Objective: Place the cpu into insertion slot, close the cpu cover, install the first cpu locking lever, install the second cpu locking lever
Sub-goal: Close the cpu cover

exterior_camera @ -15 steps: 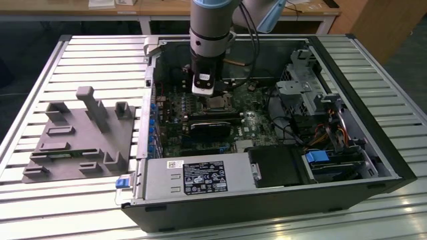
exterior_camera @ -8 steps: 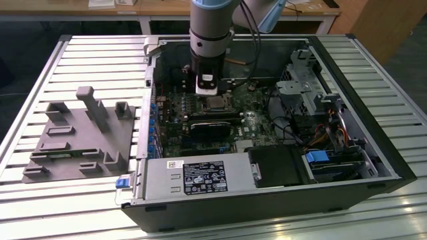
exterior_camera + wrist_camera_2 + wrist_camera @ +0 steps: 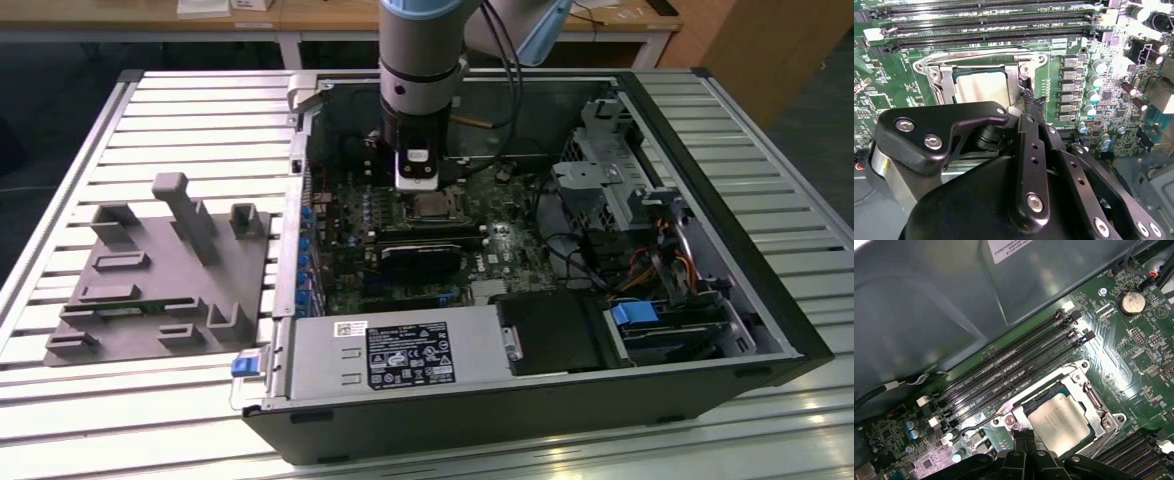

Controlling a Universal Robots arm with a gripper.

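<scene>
Cpu beneath lowered cpu cover, jaws pressed together at the cover's edge.

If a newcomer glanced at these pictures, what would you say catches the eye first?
Most striking is the open computer case on the slatted table, with the arm reaching straight down into it. In the first wrist view, the silver cpu shines on the green board, the cpu cover lying flat around it and the hand right at its edge.

The cpu is dull grey metal (the cpu cover shinier, probably steel).
</scene>
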